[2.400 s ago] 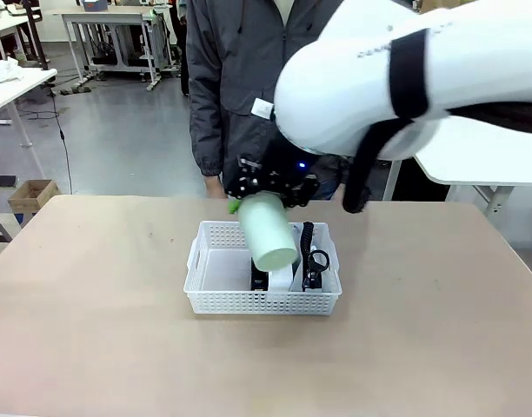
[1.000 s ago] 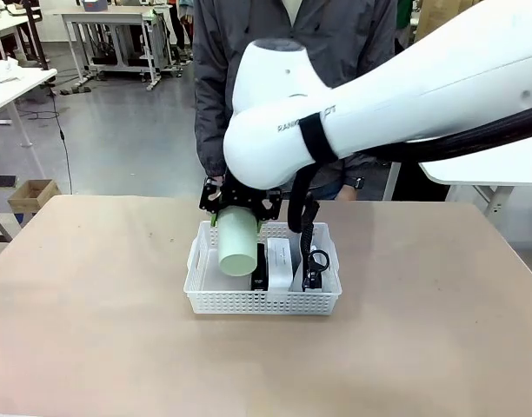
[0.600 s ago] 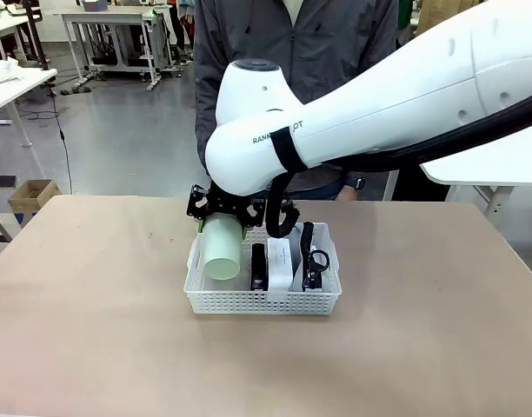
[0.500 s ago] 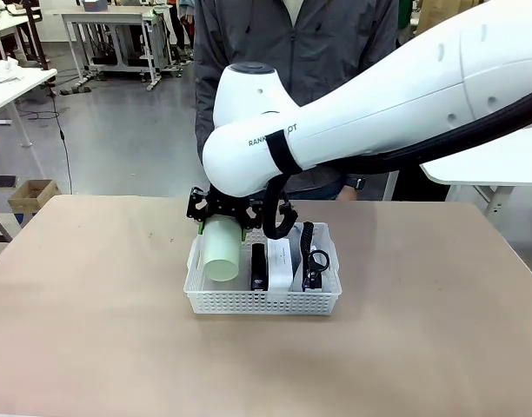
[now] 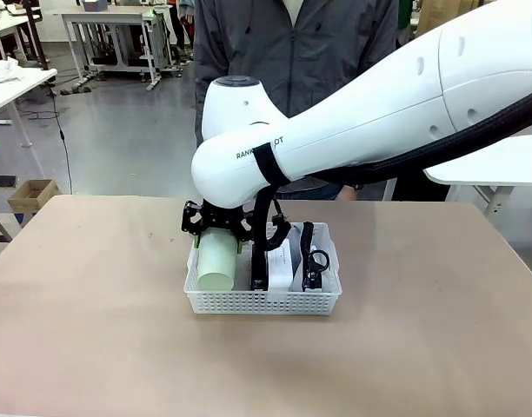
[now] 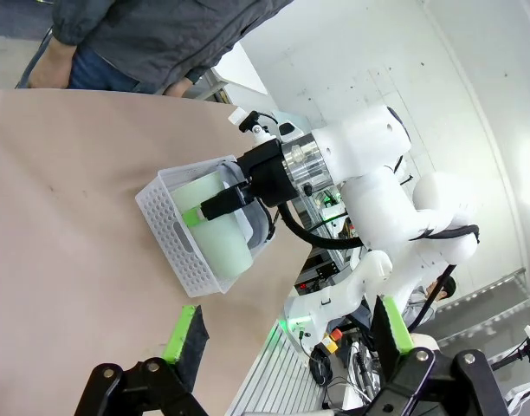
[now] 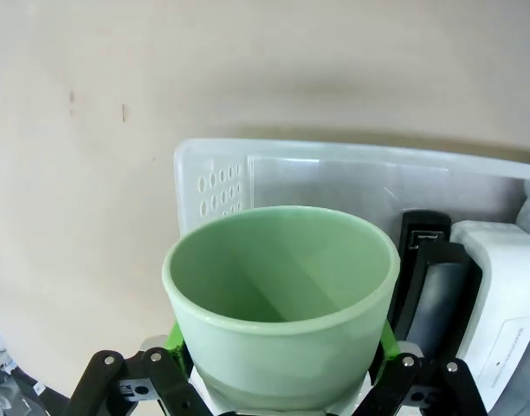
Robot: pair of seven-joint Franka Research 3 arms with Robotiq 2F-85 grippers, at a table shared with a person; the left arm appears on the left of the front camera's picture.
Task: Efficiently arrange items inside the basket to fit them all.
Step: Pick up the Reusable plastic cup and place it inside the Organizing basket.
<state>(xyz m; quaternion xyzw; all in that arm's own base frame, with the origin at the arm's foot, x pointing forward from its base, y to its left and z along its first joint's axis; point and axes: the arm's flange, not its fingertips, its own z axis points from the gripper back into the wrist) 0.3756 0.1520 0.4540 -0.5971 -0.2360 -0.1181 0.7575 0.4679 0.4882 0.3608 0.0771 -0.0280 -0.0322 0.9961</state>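
The white lattice basket [image 5: 262, 301] sits mid-table. My right gripper [image 5: 216, 228] reaches across from the right and is shut on the pale green cup [image 5: 216, 261], holding it in the basket's left end with its mouth facing the wrist camera. In the right wrist view the cup [image 7: 282, 295] sits between the green pads [image 7: 175, 340] inside the basket. To its right lie the black stapler [image 5: 259, 268], the small white box [image 5: 281, 263] and the pouch with black strap [image 5: 313, 259]. My left gripper [image 6: 288, 329] hangs open well away from the basket [image 6: 180, 244].
A person in a dark jacket [image 5: 292, 52] stands at the far edge behind the basket. Bare tan tabletop [image 5: 92, 330] spreads on all sides of it. The right arm's white body [image 5: 353, 113] hangs over the table's middle and right.
My right gripper has carried the cup leftward across the basket and lowered it into the left end. The stapler, box and pouch have stayed put.
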